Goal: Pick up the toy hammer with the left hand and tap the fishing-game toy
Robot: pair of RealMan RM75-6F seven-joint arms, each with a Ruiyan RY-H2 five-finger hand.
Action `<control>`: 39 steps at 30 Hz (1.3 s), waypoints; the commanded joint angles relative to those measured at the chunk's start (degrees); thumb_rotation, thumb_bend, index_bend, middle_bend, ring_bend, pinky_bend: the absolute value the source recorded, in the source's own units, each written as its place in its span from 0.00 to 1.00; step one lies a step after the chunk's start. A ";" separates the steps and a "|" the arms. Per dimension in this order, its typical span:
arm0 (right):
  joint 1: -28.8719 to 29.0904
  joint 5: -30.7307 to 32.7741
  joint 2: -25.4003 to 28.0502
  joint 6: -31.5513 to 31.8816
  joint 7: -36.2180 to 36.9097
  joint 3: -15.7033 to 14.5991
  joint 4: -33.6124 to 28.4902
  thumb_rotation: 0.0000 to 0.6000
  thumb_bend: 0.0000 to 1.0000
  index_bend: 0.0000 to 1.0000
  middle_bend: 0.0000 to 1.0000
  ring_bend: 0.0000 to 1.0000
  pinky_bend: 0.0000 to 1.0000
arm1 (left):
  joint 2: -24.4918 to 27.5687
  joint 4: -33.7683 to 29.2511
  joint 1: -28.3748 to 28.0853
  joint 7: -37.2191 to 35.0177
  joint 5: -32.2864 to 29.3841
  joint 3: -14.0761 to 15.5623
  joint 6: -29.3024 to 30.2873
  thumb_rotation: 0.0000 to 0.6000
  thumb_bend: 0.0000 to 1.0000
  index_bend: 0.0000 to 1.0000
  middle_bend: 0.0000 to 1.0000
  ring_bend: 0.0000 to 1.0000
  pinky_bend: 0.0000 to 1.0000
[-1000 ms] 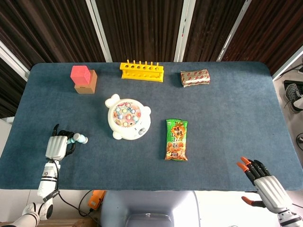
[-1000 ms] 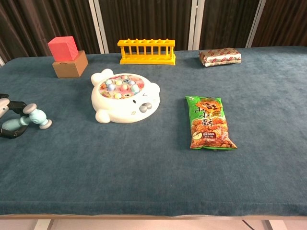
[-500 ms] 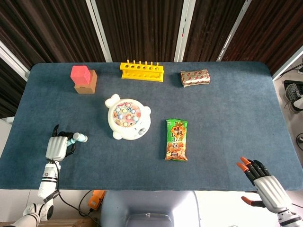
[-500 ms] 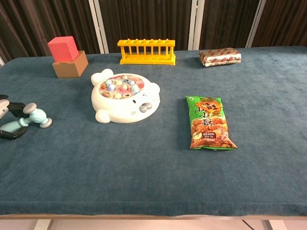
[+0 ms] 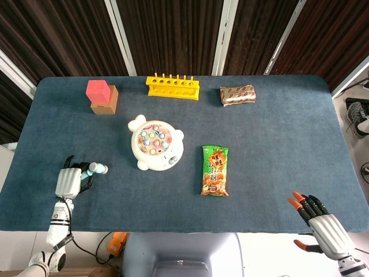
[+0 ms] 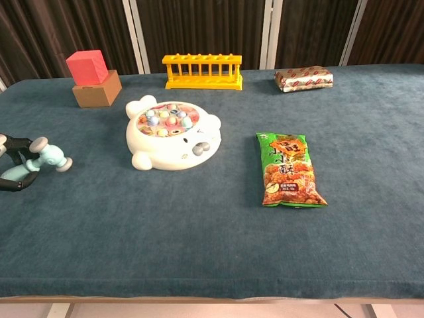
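Note:
The pale-blue toy hammer point(image 5: 94, 168) point(image 6: 46, 157) is at the table's left side, its grey-ended head pointing toward the middle. My left hand point(image 5: 70, 180) point(image 6: 12, 165) grips its handle, with the dark fingers curled around it. The white bear-shaped fishing-game toy point(image 5: 155, 144) point(image 6: 171, 133) lies to the right of the hammer, apart from it, its round pond filled with several coloured fish. My right hand point(image 5: 322, 224) hangs at the near right corner with fingers spread and nothing in it; the chest view does not show it.
A red cube on a brown box point(image 5: 102, 96) stands at the back left. A yellow rack point(image 5: 173, 86) and a wrapped snack pack point(image 5: 237, 95) lie along the far edge. A green snack bag point(image 5: 214, 170) lies right of the fishing toy.
The left hand has lifted the hammer slightly; in the chest view its head sits higher and tilts up more than a second ago. The right hand has not moved.

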 commanded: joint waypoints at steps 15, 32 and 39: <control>0.22 0.19 -0.15 -0.59 -0.50 -0.06 -0.29 1.00 0.15 0.00 0.00 0.00 0.00 | 6.29 -10.62 1.27 -11.88 3.16 -0.15 8.28 1.00 0.81 0.75 0.93 0.75 1.00; 0.41 0.36 -0.19 -0.88 -0.61 -0.05 -0.36 1.00 0.15 0.00 0.00 0.00 0.00 | 13.81 -26.65 -4.76 -6.17 0.31 -3.20 -2.28 1.00 0.87 0.78 1.00 0.89 1.00; 0.66 0.97 -0.28 -1.52 -0.73 0.11 -0.41 1.00 0.15 0.00 0.00 0.00 0.00 | 16.41 -35.81 -10.55 9.10 -8.60 -7.84 -13.48 1.00 0.87 0.78 1.00 0.89 1.00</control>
